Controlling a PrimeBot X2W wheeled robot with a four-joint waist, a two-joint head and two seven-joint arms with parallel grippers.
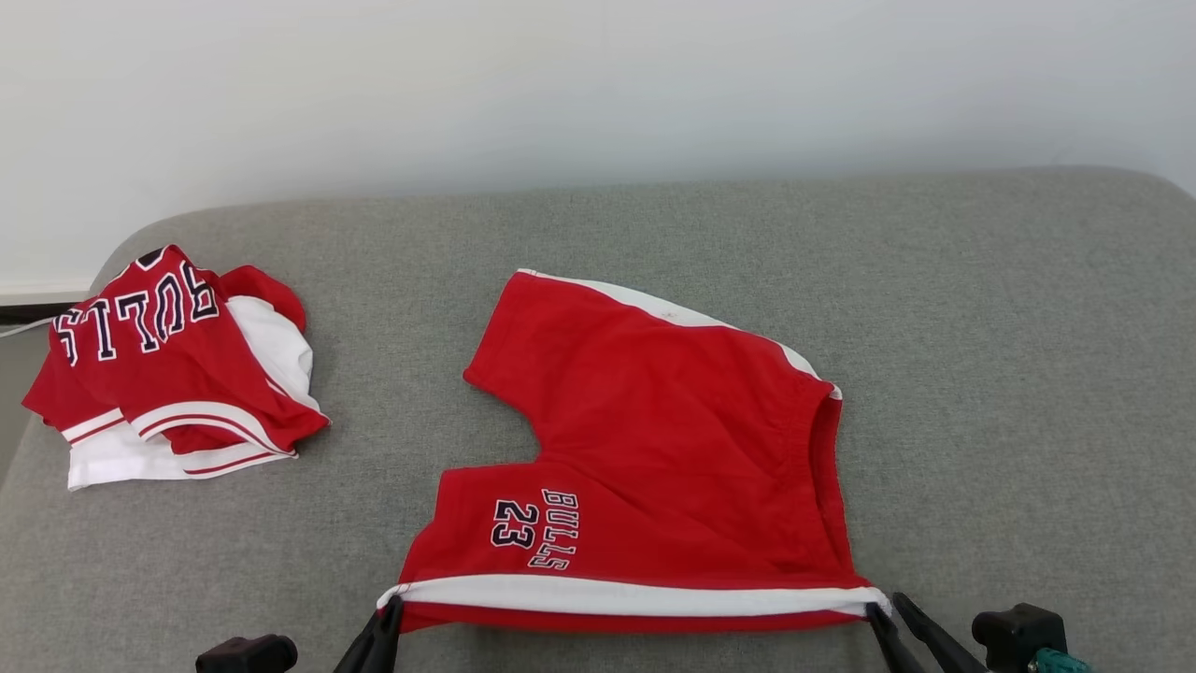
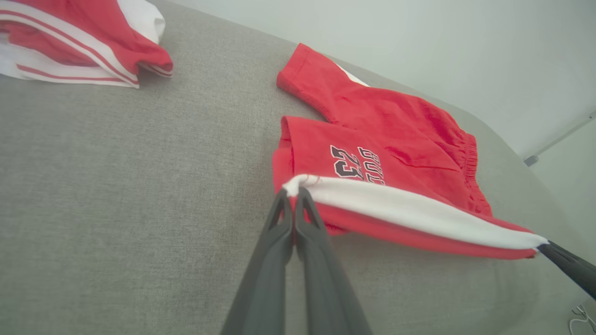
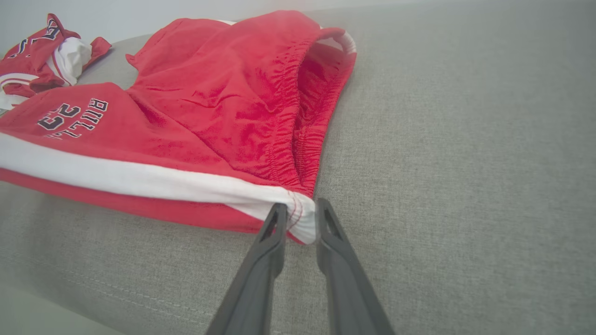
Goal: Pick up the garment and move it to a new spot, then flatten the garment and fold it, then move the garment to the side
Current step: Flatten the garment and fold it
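A grey cushion [image 1: 981, 308] spans the head view under everything. The red shorts [image 1: 673, 439] lie spread at its centre, their white side stripe running along the bottom of the frame. A crumpled red and white jersey [image 1: 177, 374] sits well apart at the middle left. My left gripper [image 2: 293, 195], at the bottom left, is pinched tight on the stripe's left corner. My right gripper [image 3: 298, 218], at the bottom right, has its fingers a little parted, with the waistband corner between them and touching both. I cannot tell whether it grips.
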